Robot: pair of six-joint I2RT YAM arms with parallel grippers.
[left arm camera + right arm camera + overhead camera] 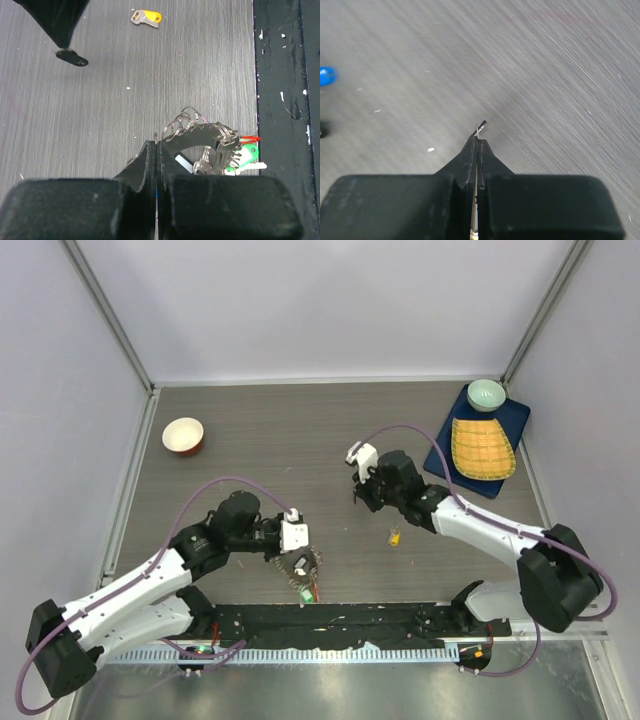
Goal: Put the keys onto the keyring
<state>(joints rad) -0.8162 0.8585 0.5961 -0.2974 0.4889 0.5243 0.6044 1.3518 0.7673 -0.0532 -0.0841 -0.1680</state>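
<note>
The keyring lies near the table's front edge, a dark grey ring fringed with silver keys and with green and red tags. My left gripper is shut on its rim; in the top view the left gripper sits at the far edge of the ring. My right gripper is shut on a thin key whose metal tip pokes past the fingertips. Seen from the left wrist, that key's dark end hangs above the table. In the top view the right gripper hovers mid-table. A yellow-tagged key lies loose between the arms.
An orange bowl stands at the back left. At the back right a blue tray carries a green bowl and a yellow mat. A black strip runs along the near edge. A blurred blue thing shows at the right wrist view's left edge.
</note>
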